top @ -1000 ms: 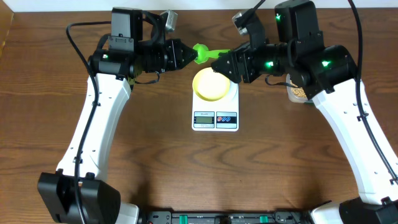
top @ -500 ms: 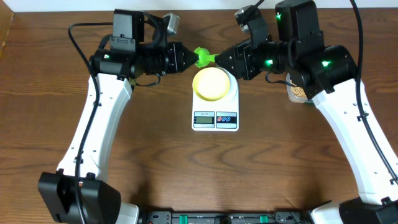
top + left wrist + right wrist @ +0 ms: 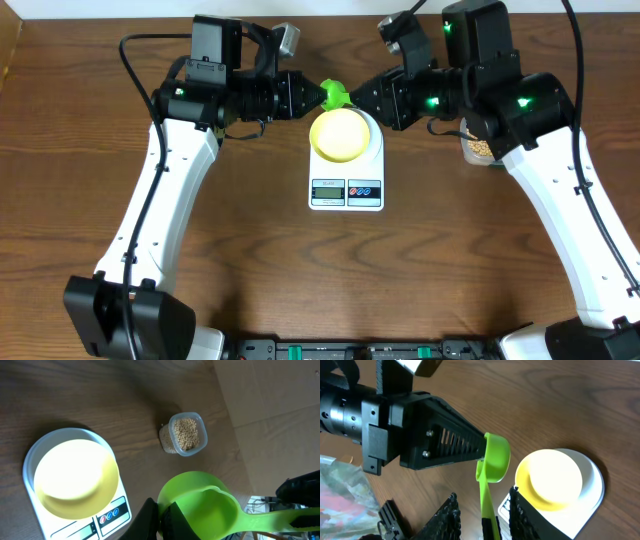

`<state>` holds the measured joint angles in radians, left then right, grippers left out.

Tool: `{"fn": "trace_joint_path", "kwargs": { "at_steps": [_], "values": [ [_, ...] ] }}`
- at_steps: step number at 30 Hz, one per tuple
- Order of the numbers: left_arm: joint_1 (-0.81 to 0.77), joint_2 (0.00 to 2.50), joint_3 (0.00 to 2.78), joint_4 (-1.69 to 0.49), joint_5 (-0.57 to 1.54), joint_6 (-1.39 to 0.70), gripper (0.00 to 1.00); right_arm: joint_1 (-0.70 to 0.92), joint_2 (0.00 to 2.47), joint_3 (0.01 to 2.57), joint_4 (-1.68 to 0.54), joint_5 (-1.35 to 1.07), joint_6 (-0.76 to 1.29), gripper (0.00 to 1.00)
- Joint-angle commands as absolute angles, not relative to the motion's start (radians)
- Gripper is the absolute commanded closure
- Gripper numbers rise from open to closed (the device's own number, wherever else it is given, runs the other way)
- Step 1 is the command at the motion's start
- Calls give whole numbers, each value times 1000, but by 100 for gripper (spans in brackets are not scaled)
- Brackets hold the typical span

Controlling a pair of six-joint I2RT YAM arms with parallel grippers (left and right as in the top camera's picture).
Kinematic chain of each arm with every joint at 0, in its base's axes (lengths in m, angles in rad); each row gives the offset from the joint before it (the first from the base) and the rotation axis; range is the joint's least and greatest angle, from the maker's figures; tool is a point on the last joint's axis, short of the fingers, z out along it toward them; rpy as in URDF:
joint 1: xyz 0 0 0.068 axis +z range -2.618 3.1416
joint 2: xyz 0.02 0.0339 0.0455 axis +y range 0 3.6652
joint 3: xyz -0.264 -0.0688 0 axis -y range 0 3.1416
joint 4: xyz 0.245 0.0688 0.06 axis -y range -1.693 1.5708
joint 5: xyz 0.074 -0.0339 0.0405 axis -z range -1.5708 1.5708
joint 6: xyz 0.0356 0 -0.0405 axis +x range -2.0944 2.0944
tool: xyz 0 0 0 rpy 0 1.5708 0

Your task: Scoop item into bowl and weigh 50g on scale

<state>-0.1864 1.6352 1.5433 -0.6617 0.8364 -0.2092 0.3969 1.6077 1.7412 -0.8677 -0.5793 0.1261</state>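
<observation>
On my left, the left pincer (image 3: 312, 96) is clamped shut on the cup end of the bright green plastic scoop (image 3: 333, 96), holding it in the air just off the 12 o'clock edge of the small round pale yellow bowl (image 3: 338, 135). That bowl is empty and sits on the flat white digital scale (image 3: 346, 190) on the brown wooden table (image 3: 250, 240).

The handover turns on the handle. Its long axis runs from 9 o'clock at the cup towards 3 o'clock, straight into the right pincer (image 3: 482, 492). In the right wrist view the 2 jaws stand 1 on each side of the handle, with a gap showing on both sides, so I read that pincer as open and not yet gripping. The right arm is plainly the nearer one to take it.

Further right, the tan-beige beans (image 3: 186, 432) are all in the clear plastic tub (image 3: 478, 148), at 3 o'clock from the scale, partly under the right arm.

Against 1 second ago, the left pincer has carried the scoop towards 3 o'clock. The stretch of handle that lay bare between the 2 pincers is now mostly swallowed, and the right jaws have narrowed.
</observation>
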Motion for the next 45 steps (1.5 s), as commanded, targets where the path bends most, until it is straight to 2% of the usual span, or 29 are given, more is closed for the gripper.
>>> {"fn": "trace_joint_path", "kwargs": {
  "at_steps": [1,4,8,10,14,15,16,20,23,26,30,33,38,45],
  "values": [
    [-187,1642,1545,-652,841,-196,93,401,1596,1753,-876,-562,127,69],
    [-187,1642,1545,-649,841,-196,93,401,1596,1753,-880,-551,127,72],
    [-187,1642,1545,-649,841,-196,93,401,1596,1753,-880,-551,127,93],
    [-187,1642,1545,-649,840,-196,93,401,1596,1753,-879,-550,127,98],
    [-187,1642,1545,-649,825,-196,93,401,1596,1753,-883,-521,142,99],
    [-187,1642,1545,-649,822,-195,83,401,1596,1753,-884,-521,142,99],
    [-187,1642,1545,-649,819,-192,69,401,1596,1753,-886,-521,143,99],
    [-187,1638,1545,-645,818,-176,59,401,1596,1753,-899,-452,162,99],
    [-187,1621,1545,-646,818,-157,58,401,1596,1753,-906,-358,171,99],
    [-200,1584,1545,-708,738,-102,54,401,1596,1753,-914,-157,187,99],
    [-291,1546,1545,-925,499,44,44,384,1595,1753,-947,140,187,99],
    [-386,1549,1543,-1060,434,101,41,367,1595,1754,-998,259,192,99],
    [-533,1552,1516,-1130,429,119,40,332,1595,1754,-1095,381,265,99],
    [-660,1600,1434,-1100,403,119,39,279,1595,1754,-1147,387,277,99]
  ]
}}
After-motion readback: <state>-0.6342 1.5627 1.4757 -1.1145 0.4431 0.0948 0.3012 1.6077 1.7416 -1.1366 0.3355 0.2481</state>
